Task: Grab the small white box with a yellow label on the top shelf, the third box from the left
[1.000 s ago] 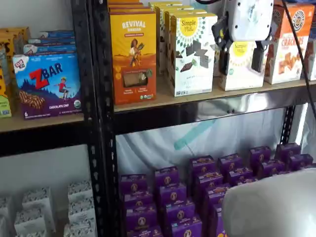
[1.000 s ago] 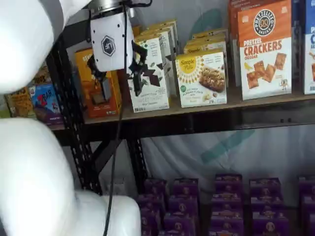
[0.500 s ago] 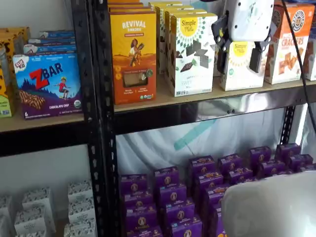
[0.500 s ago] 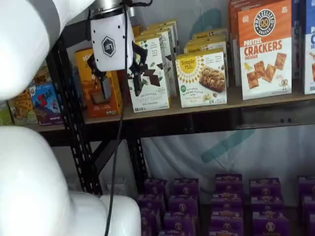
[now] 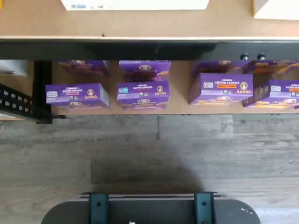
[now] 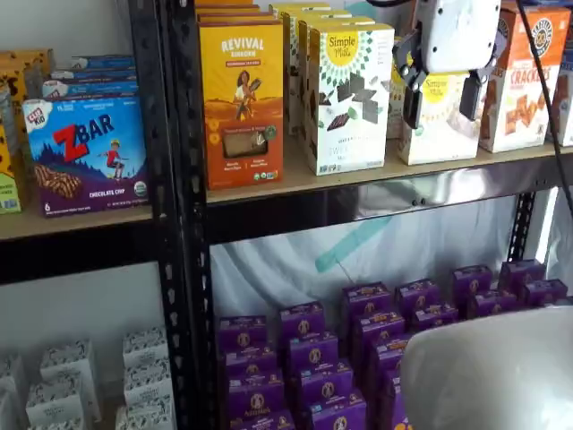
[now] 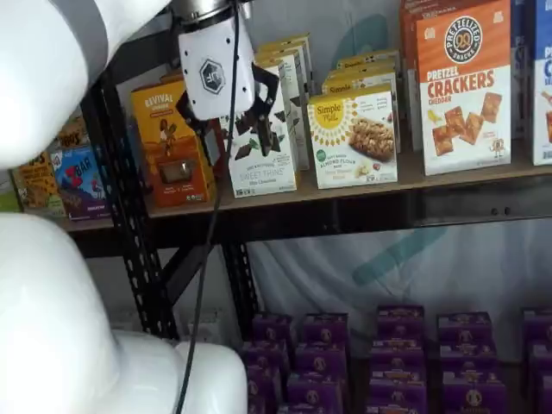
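Observation:
The small white box (image 7: 354, 138) with its round yellow label stands on the top shelf (image 7: 448, 179), between a taller white box with dark squares (image 7: 263, 155) and an orange-and-white cracker box (image 7: 463, 86). My gripper (image 6: 440, 100) hangs from above, open, with a plain gap between its black fingers and nothing in them. In a shelf view it overlaps the small white box (image 6: 439, 130). In a shelf view my gripper (image 7: 233, 136) sits in front of the taller box, left of the small one, so it is out in front of the top shelf (image 6: 358, 177) and touches nothing.
An orange Revival box (image 6: 242, 90) stands leftmost on this shelf, beside a black rack post (image 6: 179, 215). Purple boxes (image 6: 376, 331) fill the lower level and show in the wrist view (image 5: 142, 88) above grey plank floor (image 5: 149, 144). Blue snack boxes (image 6: 85, 152) sit on the neighbouring rack.
My gripper has shifted right and slightly up in both shelf views, still open. The boxes have not moved.

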### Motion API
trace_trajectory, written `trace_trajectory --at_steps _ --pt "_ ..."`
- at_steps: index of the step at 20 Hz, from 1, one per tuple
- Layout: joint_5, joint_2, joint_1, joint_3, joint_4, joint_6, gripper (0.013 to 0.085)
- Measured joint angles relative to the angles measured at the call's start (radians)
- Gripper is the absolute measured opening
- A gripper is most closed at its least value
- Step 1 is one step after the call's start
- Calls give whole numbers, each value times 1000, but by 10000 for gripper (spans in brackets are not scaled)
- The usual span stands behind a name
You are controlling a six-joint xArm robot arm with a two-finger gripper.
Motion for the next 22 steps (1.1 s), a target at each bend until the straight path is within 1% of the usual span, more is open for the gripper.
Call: trace_trajectory --at_steps 3,10,17,19,22 --pt "-39 30 -40 -7 1 -39 850" --pt "-104 93 -100 -27 10 -96 850" --pt "-144 139 -136 -53 21 -130 850" --pt "-151 145 -140 -57 18 -134 850" --pt "-173 155 -140 -62 -3 -136 850"
